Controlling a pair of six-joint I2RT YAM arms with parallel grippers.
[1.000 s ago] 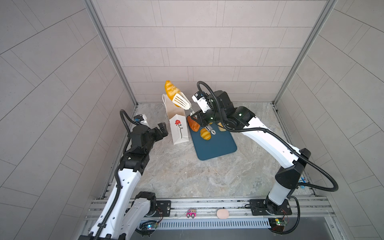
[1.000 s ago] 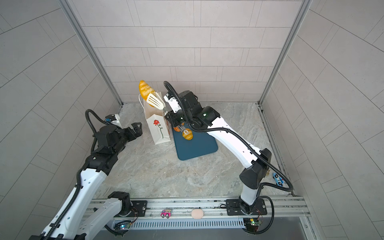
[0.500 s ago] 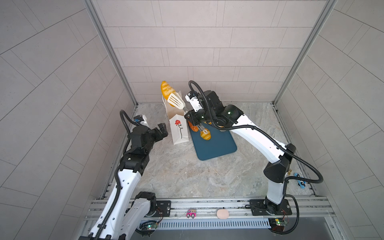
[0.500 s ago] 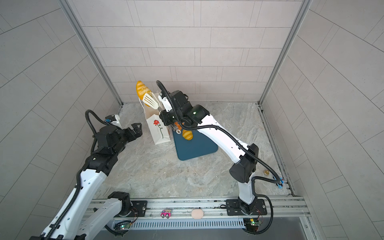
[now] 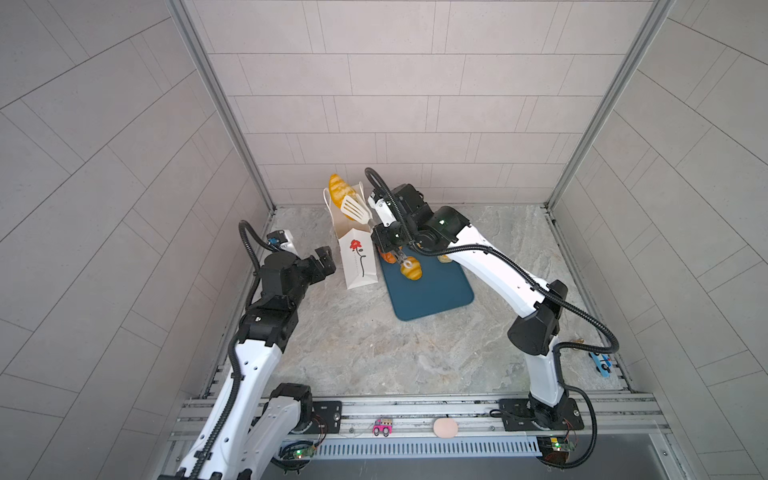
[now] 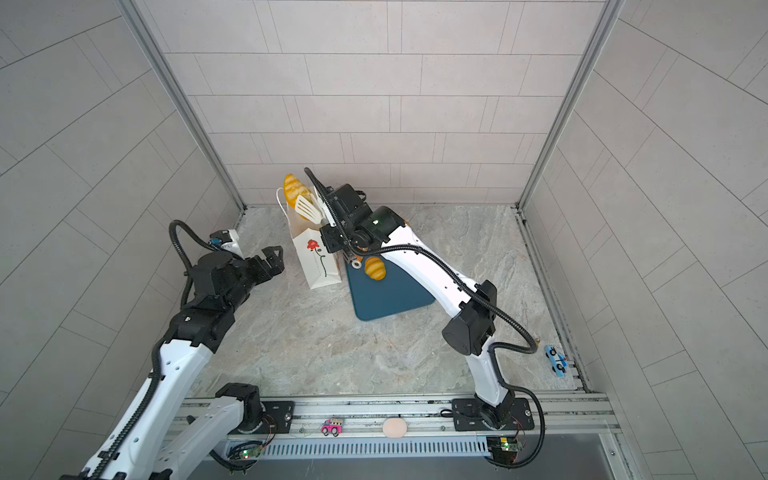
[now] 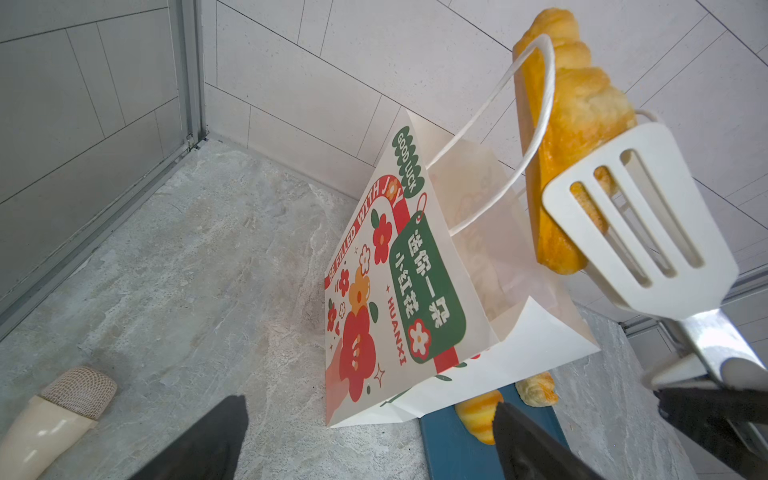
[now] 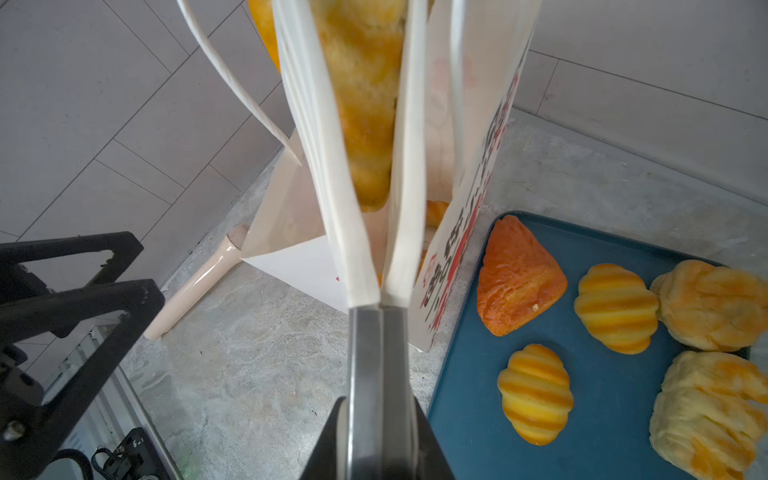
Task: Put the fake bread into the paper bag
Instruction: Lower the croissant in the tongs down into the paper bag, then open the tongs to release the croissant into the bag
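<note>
Fake bread [image 5: 338, 189], a long golden-yellow ridged loaf, is hanging tilted at the mouth of the tall white paper bag [image 5: 358, 270], pinched in white slotted tongs [image 5: 356, 209] that the right gripper [image 5: 386, 239] is squeezing. It is risking snagging a cord handle [image 7: 552, 83] and toppling the bag, since the left gripper [image 5: 327, 259] is standing wide open, apart.

Both top views look steeply down from high above the front rail [image 5: 415, 409] toward the tiled back wall [image 5: 395, 124], far enough to hold both arms and the whole marble table [image 5: 374, 345] — nearly one scene. The left wrist camera sits low and close, facing the printed side of the paper bag [image 7: 395, 291]; the right wrist camera looks along the tongs [image 8: 365, 332] from just behind them — both catch the bag, the long loaf [image 7: 561, 124] in the tongs and the blue tray [image 8: 611, 415].
</note>
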